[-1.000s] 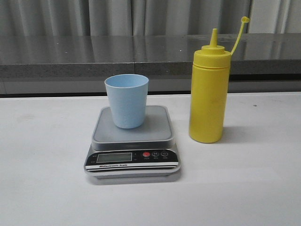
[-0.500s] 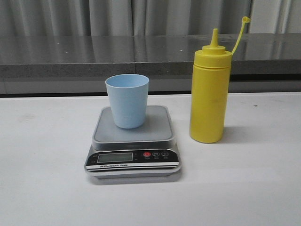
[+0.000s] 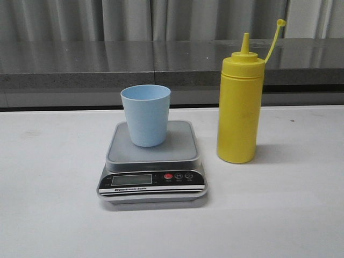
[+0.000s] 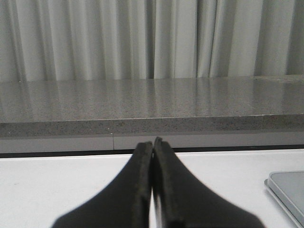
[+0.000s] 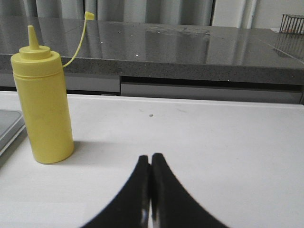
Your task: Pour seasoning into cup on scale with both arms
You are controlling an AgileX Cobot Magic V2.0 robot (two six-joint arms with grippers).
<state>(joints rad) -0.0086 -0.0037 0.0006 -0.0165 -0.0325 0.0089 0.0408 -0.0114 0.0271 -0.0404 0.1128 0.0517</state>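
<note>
Three objects on the white table [image 3: 48, 215] in the front view: scale [image 3: 152, 164] near centre, cup [image 3: 145, 115] upright on its grey platform, set toward the platform's back-left part and well inside its edges; seasoning [image 3: 240, 102] upright on the table just right of the scale, a narrow strip of bare surface between bottle base and platform edge. Cap strap arcs up and right from the nozzle, cap off. Scale's black front panel faces the camera, display and red button along the near edge. Broad bare tabletop to the left of the scale, to the right of the bottle, and along the near side; grey stone ledge [image 3: 80, 64] borders the far edge. Neither arm shows in this view. Left wrist view: left gripper [image 4: 153, 142] high over bare table, fingers pressed together, nothing between them; one corner of the scale platform at the side of the view, well apart from the fingertips. Right wrist view: right gripper [image 5: 150, 157] likewise clenched and empty, over open table; seasoning stands ahead and off to one side, well apart, with the scale's edge just beyond it at the frame border.
</note>
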